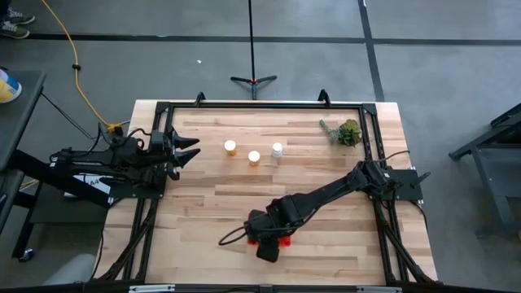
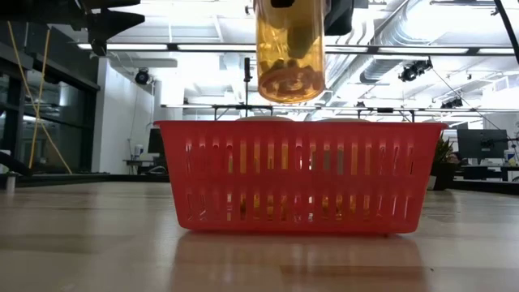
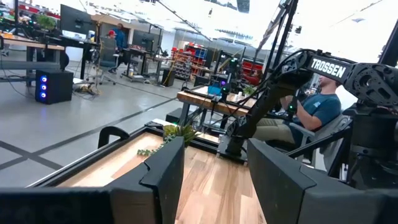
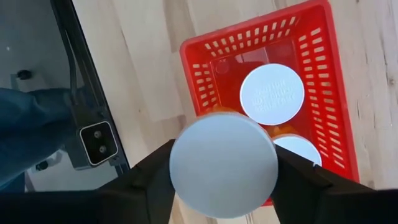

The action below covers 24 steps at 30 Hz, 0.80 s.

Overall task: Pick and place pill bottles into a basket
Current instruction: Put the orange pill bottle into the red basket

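A pill bottle (image 4: 224,165) hangs upright above the red basket (image 2: 300,177), clamped in the right pincer (image 4: 224,174). Released off-centre, it could strike the two capped bottles (image 4: 272,93) inside and topple out. The left pincer (image 3: 211,180) waits half open at the tabletop's (image 1: 203,203) edge.

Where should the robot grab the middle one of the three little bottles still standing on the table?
Best guess: grab the middle bottle from straight above, with the fingers closing on its round sides just under the white cap. It stands upright with open table around it, and the bottle on either side stands apart from it, so fingers should fit. The right gripper already holds a bottle that way above the basket.
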Each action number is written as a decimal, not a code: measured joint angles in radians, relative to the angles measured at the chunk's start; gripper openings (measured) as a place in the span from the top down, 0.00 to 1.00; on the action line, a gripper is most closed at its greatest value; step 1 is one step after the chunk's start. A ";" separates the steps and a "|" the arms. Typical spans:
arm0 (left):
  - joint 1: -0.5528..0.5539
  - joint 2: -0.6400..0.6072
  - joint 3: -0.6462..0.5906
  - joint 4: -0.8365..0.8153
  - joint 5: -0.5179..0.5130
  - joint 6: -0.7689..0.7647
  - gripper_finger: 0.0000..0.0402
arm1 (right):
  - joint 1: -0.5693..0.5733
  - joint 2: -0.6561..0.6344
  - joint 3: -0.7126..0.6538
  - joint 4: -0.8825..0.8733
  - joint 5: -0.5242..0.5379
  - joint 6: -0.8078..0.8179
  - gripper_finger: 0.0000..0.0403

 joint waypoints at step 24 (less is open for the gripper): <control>0.000 0.000 0.000 0.000 0.002 -0.005 0.47 | 0.024 0.001 0.000 -0.005 0.026 0.014 0.54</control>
